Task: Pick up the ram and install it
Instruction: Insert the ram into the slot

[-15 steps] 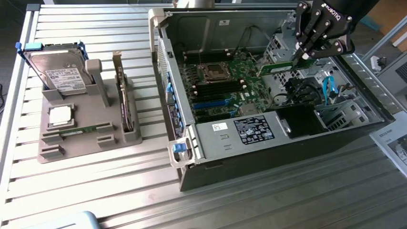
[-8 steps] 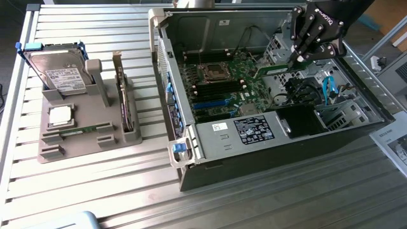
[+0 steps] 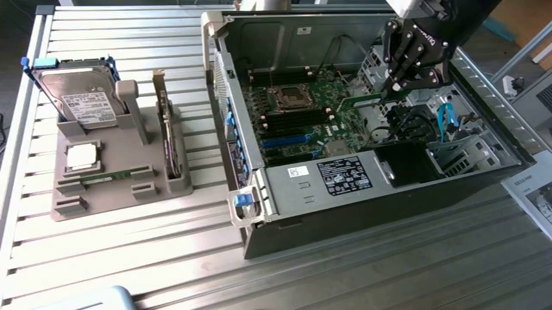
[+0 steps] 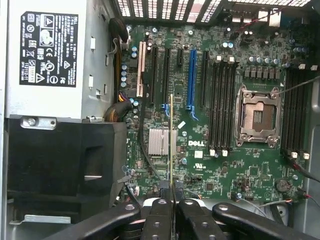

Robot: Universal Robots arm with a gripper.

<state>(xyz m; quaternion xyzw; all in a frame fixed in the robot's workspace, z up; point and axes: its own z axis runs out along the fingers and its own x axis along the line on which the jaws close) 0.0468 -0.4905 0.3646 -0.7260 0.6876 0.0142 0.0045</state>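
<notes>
The table (image 3: pixel 345 271) is made of ribbed grey metal slats. Near its edge at the exterior view's left, a grey plastic holder (image 3: pixel 103 194) carries a silver boxy hard drive (image 3: pixel 82 103) and an upright card (image 3: pixel 168 142). The open black computer case (image 3: pixel 362 219) lies on its side and contains the green motherboard (image 3: pixel 293 123). Above this board the gripper (image 3: pixel 399 87) pinches the ram (image 3: pixel 366 99), a thin green stick, between narrow jaws. The ram's long axis runs parallel to the long black slots (image 4: pixel 220 100).
</notes>
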